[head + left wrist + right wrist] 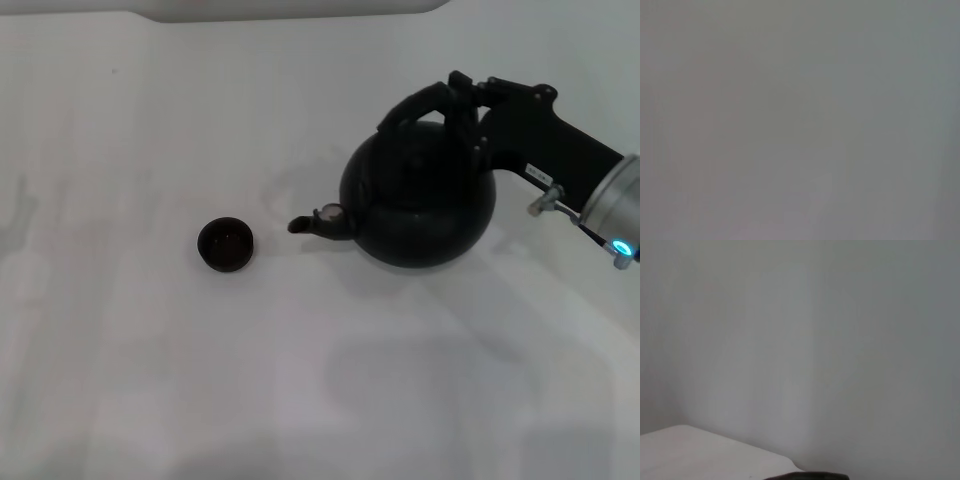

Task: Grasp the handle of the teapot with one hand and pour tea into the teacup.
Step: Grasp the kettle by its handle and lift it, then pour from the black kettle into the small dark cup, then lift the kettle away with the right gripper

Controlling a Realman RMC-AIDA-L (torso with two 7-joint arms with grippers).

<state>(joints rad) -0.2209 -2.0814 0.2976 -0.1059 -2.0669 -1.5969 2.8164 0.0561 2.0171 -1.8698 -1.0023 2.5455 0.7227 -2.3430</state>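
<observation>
The black round teapot (pixel 420 210) is at the right of the white table in the head view, its short spout (pixel 315 222) with a silvery cap pointing left. Its thick black arched handle (pixel 405 108) spans the top. My right gripper (pixel 460 100) reaches in from the right and is shut on the handle's right end. The tiny dark teacup (pixel 225 244) stands upright to the left of the spout, a clear gap away. The right wrist view shows only a dark sliver (pixel 810 476) at its edge. My left gripper is out of view.
The white table (pixel 150 380) fills the head view. A white rim (pixel 290 10) shows at the far edge. The left wrist view shows only plain grey. The right wrist view shows a grey wall and a white surface corner (pixel 700 450).
</observation>
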